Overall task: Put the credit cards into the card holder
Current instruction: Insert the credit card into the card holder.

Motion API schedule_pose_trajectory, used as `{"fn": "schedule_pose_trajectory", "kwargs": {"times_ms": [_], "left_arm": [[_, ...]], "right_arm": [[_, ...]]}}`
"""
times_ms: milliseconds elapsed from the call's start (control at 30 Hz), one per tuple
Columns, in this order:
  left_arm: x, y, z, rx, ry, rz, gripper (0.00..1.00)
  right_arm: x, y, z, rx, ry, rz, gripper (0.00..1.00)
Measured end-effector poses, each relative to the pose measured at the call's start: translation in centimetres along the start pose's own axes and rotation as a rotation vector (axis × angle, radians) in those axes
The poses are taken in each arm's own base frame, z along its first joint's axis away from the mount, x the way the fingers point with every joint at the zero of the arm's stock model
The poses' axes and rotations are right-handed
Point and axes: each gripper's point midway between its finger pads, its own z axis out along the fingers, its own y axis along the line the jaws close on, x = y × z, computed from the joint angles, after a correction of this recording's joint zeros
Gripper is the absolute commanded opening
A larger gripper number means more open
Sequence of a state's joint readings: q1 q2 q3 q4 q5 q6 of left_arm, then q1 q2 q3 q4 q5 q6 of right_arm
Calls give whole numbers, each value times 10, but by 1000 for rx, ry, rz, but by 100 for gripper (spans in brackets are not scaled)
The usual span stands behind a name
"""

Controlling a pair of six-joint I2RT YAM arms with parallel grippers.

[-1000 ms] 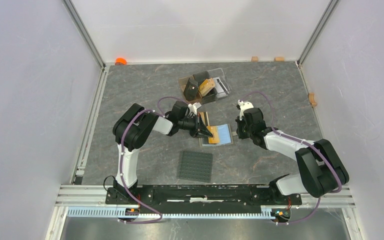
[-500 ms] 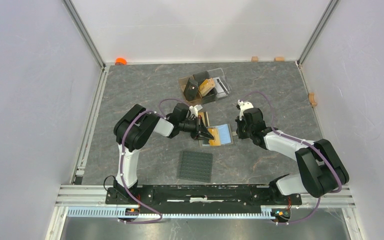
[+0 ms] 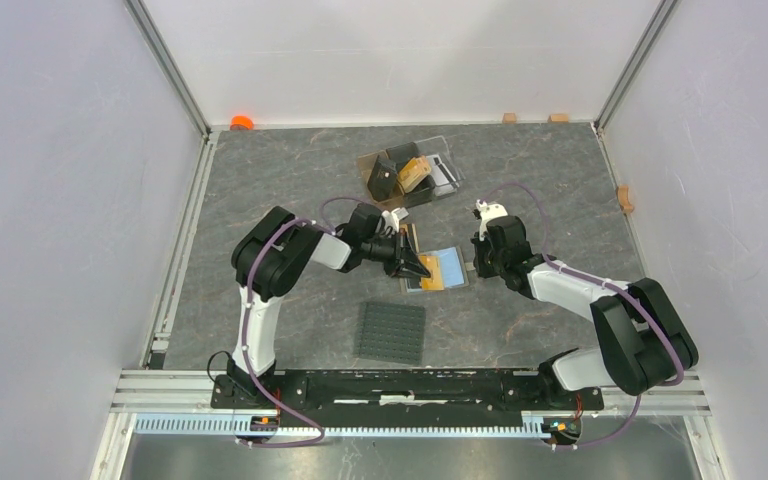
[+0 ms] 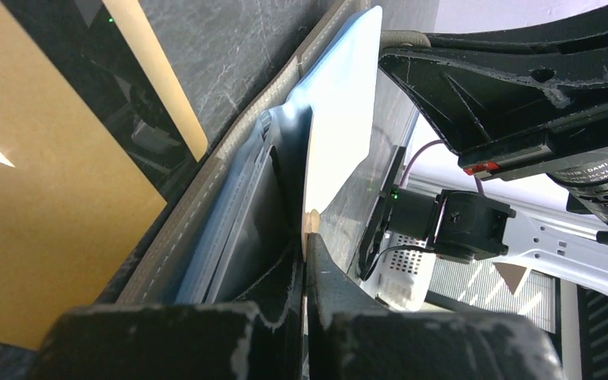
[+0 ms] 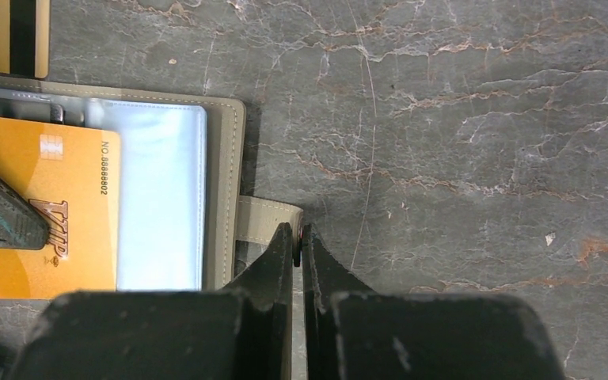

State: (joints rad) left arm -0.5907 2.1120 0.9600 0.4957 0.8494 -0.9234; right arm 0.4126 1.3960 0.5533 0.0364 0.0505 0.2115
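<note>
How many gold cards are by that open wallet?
2. The VIP card is held in my left gripper at the card holder. The striped card lies on the table beside it. The clear stand farther back may hold more, too small to tell.

There were two gold cards (image 5: 47,198) (image 5: 8,36), one card holder (image 5: 223,158), one studded mat (image 3: 392,332) and one clear stand (image 3: 440,165).
</note>
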Motion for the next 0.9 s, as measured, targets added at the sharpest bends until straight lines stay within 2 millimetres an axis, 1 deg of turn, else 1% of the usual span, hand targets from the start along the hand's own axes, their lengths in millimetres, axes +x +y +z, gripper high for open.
{"fn": "schedule_pose_trajectory", "kwargs": {"times_ms": [333,533,900], "left_arm": [[-4,3,-3,-4,3,-16,2],[-7,6,-10,-6,-10,-27,2],[-7,6,-11,-12,-15,-26,2]], "right_arm": [[-1,-1,-1,8,-4,0,0],[-1,-2,-2,11,-3,0,0],[-1,0,-3,8,-5,-3,0]]}}
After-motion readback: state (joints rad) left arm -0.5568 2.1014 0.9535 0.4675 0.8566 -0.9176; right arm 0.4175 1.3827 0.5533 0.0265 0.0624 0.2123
